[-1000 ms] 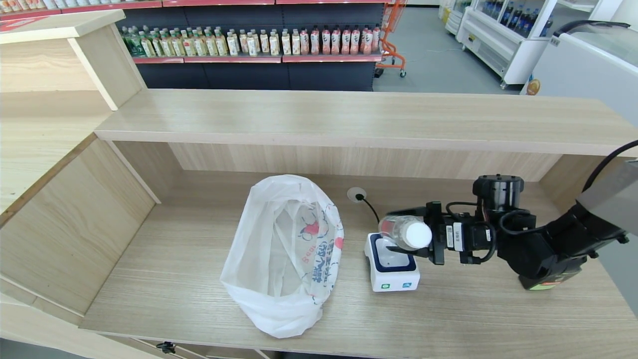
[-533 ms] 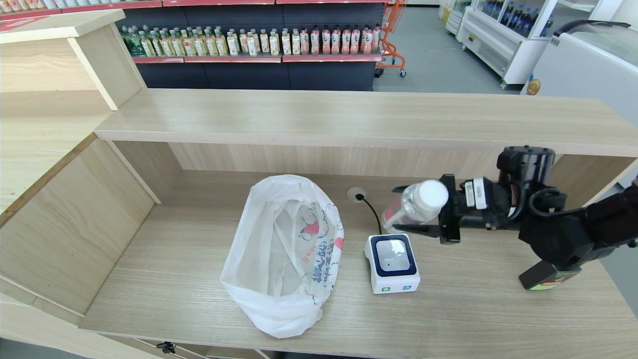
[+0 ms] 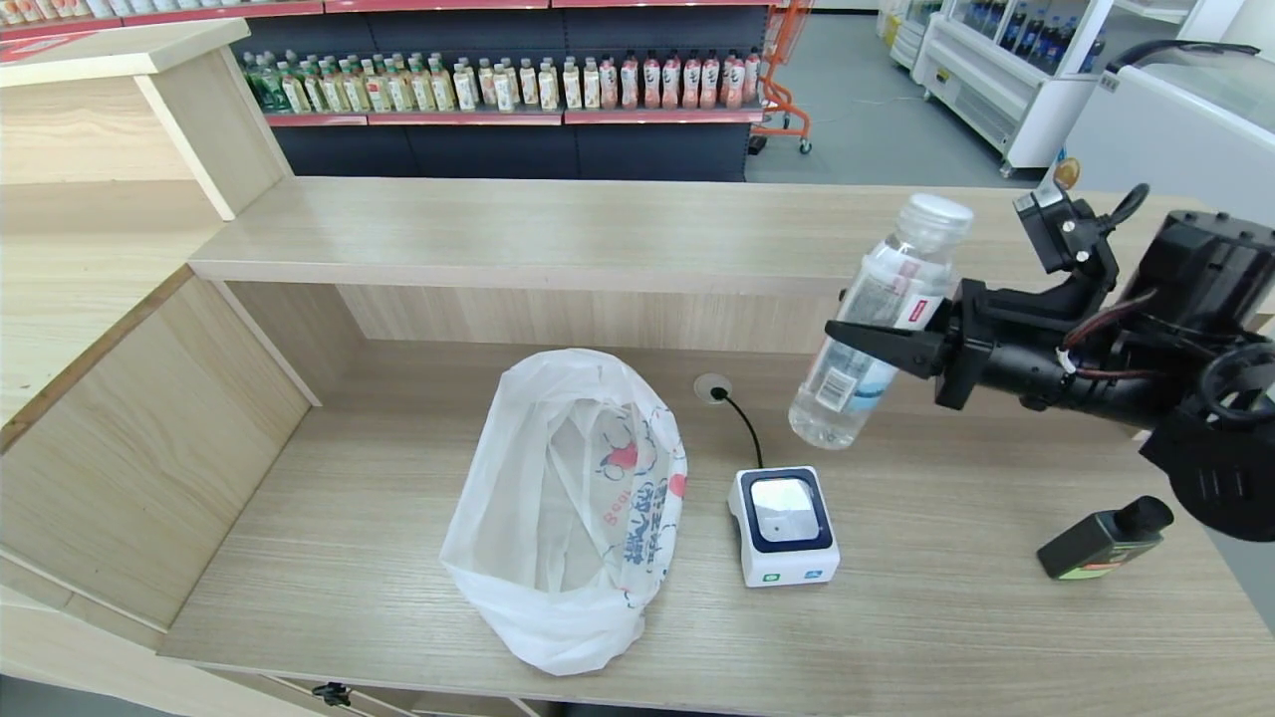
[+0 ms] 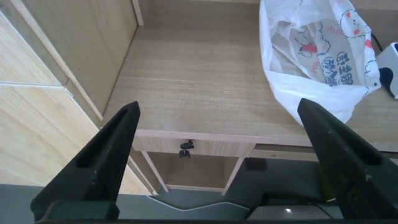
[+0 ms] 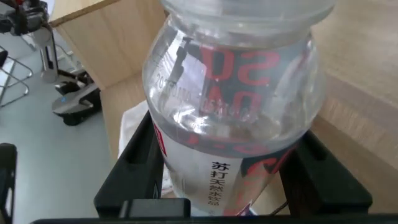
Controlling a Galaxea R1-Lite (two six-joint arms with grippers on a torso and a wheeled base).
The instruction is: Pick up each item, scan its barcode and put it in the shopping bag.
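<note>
The right pincer [image 3: 869, 346] clamps the water bottle [image 3: 892, 284], tilted, raised above and beyond the scanner [image 3: 784, 523]. The left pincer [image 4: 219, 111] gapes wide.

Drink bottles [image 3: 498, 85] line a store shelf [image 3: 518, 118] beyond the wooden counter [image 3: 697, 234], with a white cooler [image 3: 996, 90] alongside.

The right arm [image 3: 1190, 418] is clad in matte black, with bulky, rounded joint housings. Black cables [image 3: 1131, 204] and a thin reddish wire [image 3: 1096, 325] are looped at its wrist, where a small grey-faced camera box [image 3: 1041, 231] is bracketed. The right gripper [image 3: 869, 347] and left gripper [image 4: 219, 109] are fitted with black, wedge-shaped fingers.
</note>
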